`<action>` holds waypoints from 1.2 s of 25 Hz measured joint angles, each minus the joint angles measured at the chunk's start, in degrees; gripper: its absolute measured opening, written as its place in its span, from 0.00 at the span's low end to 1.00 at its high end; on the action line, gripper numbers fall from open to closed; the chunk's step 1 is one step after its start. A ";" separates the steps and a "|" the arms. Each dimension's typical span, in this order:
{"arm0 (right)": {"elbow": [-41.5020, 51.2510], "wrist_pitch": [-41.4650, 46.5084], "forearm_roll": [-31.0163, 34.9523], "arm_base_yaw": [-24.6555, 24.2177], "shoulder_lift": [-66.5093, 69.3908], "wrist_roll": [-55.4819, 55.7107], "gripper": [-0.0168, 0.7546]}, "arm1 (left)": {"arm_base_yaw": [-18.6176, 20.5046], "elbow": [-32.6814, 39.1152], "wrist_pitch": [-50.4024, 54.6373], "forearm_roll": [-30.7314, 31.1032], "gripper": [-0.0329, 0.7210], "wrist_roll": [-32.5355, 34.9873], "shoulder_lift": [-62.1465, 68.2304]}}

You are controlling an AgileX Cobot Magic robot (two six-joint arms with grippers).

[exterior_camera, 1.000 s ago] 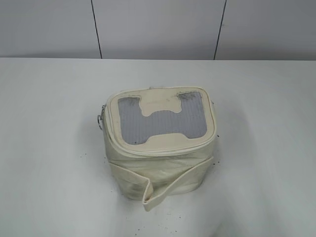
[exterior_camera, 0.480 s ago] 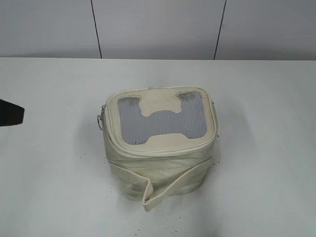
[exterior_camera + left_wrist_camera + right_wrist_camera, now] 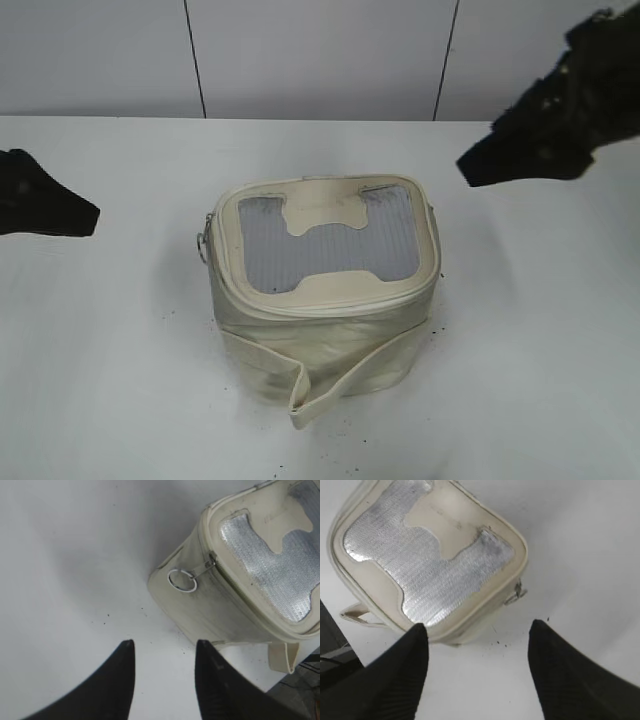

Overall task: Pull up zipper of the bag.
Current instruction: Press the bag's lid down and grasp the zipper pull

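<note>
Both jaws parted, bag (image 3: 325, 290) apart, mid-table (image 3: 120, 380)

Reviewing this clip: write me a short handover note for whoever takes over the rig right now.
Left gripper: open, empty, above the table short of the bag's left side.
Right gripper: open, empty, in the air near the bag's right side.
The bag stands upright mid-table, strap loose in front.
One zipper slider with its ring pull hangs at the left corner; a second pull shows on the opposite side.
Done: approach only, nothing touched.
Left: probably steady the bag, grip a ring pull and run the zipper along its track.
</note>
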 joint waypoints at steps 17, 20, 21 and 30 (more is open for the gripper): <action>-46.11 19.78 1.50 11.56 40.85 -5.07 0.63 | 0.00 -3.89 1.56 -2.74 0.46 10.23 11.24; -52.33 20.94 2.02 11.60 45.54 -4.37 0.63 | 0.00 -3.89 1.86 -3.09 0.48 10.89 12.85; -53.50 20.98 2.14 11.60 46.70 -4.19 0.63 | 0.00 -3.89 1.97 -3.31 0.48 10.90 13.23; -55.70 21.36 2.49 11.60 52.11 -3.82 0.62 | 0.00 -3.89 3.02 -5.63 0.53 11.08 14.52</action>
